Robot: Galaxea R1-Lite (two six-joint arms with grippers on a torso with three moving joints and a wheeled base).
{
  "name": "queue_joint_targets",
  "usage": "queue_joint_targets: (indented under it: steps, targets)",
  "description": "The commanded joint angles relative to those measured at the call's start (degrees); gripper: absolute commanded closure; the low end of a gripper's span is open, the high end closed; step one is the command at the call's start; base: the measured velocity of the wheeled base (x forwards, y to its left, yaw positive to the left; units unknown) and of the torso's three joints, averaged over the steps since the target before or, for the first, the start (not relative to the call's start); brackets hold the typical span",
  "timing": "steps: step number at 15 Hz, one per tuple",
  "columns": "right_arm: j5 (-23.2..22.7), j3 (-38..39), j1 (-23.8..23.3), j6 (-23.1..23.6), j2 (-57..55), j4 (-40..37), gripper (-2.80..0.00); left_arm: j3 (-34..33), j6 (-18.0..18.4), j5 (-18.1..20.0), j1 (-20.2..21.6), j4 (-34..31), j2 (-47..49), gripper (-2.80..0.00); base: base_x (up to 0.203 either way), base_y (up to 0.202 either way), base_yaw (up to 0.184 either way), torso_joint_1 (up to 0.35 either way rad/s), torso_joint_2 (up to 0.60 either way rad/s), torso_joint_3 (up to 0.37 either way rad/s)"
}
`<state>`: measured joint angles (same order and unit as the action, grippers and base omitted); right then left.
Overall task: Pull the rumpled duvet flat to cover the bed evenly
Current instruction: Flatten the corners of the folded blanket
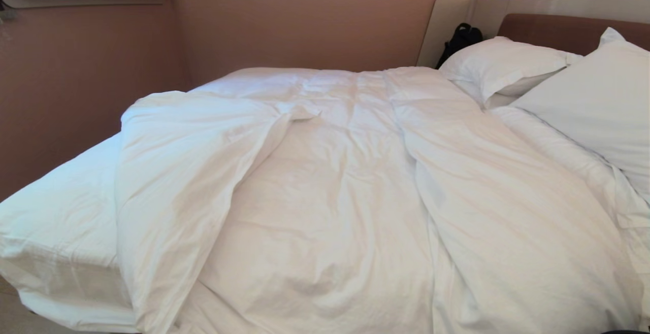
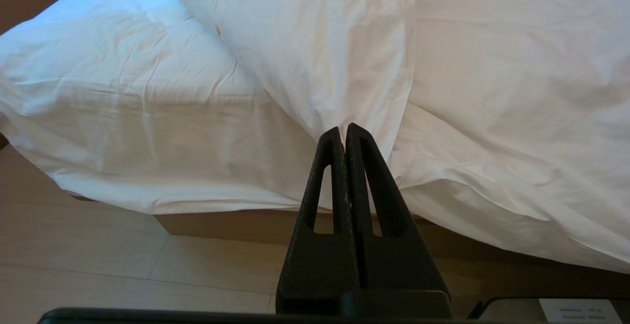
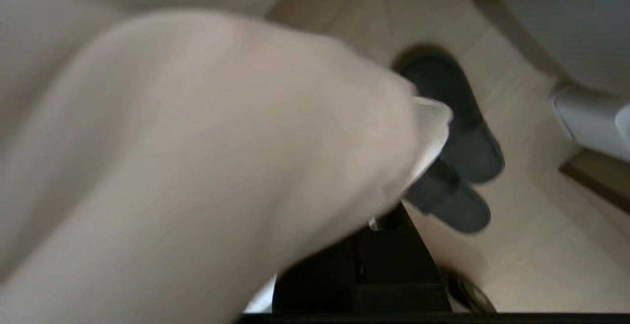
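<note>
The rumpled duvet (image 1: 325, 181) lies bunched across the bed, with a thick fold turned back at the left. That fold leaves a strip of the bed's white sheet (image 1: 61, 207) bare. Neither arm shows in the head view. In the left wrist view my left gripper (image 2: 343, 129) is shut and empty, parked off the bed's foot and pointing at the hanging duvet fold (image 2: 320, 43). My right gripper (image 3: 381, 220) is shut on a corner of the duvet (image 3: 197, 142). The cloth drapes over its fingers and hides the tips, above the floor.
Two white pillows (image 1: 502, 65) (image 1: 599, 105) lean on the beige and brown headboard (image 1: 548, 27), with a black bag (image 1: 459, 39) beside them. A pair of dark slippers (image 3: 453, 142) lies on the wooden floor under the right gripper. The taupe plinth (image 2: 221, 223) shows below the mattress.
</note>
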<state>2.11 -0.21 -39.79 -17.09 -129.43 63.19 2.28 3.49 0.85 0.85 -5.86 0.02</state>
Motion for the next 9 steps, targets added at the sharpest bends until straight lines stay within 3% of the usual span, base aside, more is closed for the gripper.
queue_joint_targets:
  steps: [1,9]
  targets:
    - [0.42,0.03,0.05,-0.17,-1.88,4.79,0.0,0.01,0.02,0.03,0.03,-0.02,-0.02,0.0,0.0,0.0,0.0,0.0,0.0,0.0]
    - [-0.14,0.03,0.19,0.17,0.08,2.82,0.0,0.01,0.02,0.03,0.03,-0.02,-0.01,0.0,0.0,0.0,0.0,0.0,0.0,0.0]
